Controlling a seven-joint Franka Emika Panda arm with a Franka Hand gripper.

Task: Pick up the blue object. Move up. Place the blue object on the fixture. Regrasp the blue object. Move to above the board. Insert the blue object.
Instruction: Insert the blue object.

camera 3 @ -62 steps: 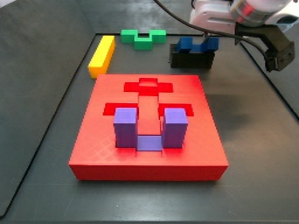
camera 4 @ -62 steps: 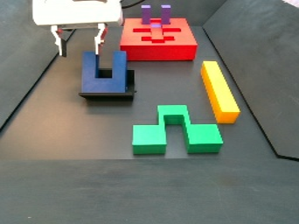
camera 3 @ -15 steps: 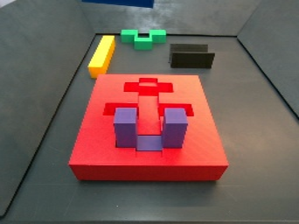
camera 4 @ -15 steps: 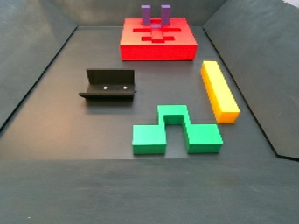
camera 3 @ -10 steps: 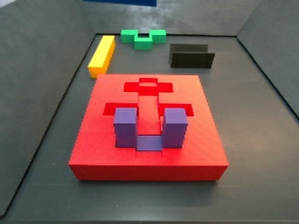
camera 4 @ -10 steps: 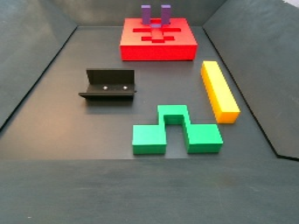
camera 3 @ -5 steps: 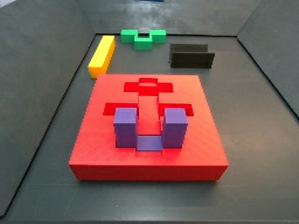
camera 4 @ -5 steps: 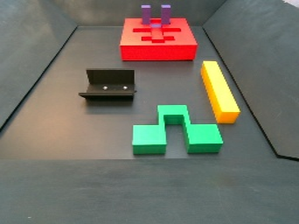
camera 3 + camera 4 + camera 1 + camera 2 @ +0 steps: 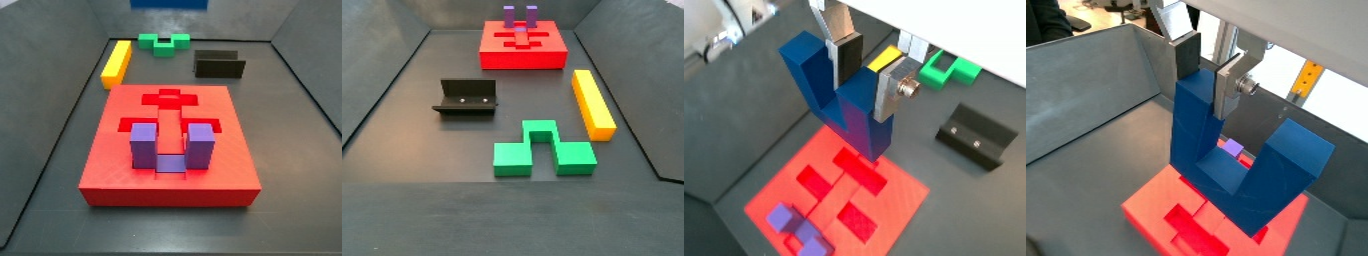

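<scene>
Dark tabletop below: gripper (image 9: 862, 68) clamped on the dark blue U-shaped plastic block (image 9: 847, 100), above the flat red board (image 9: 847, 185).

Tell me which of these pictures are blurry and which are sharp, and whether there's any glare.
Both wrist views are fairly sharp: the blue object held in the gripper and the board have clear edges. Both side views are also sharp, with crisp edges on the fixture and yellow bar. No strong glare; a side view shows a pale sheen on the floor.
</scene>
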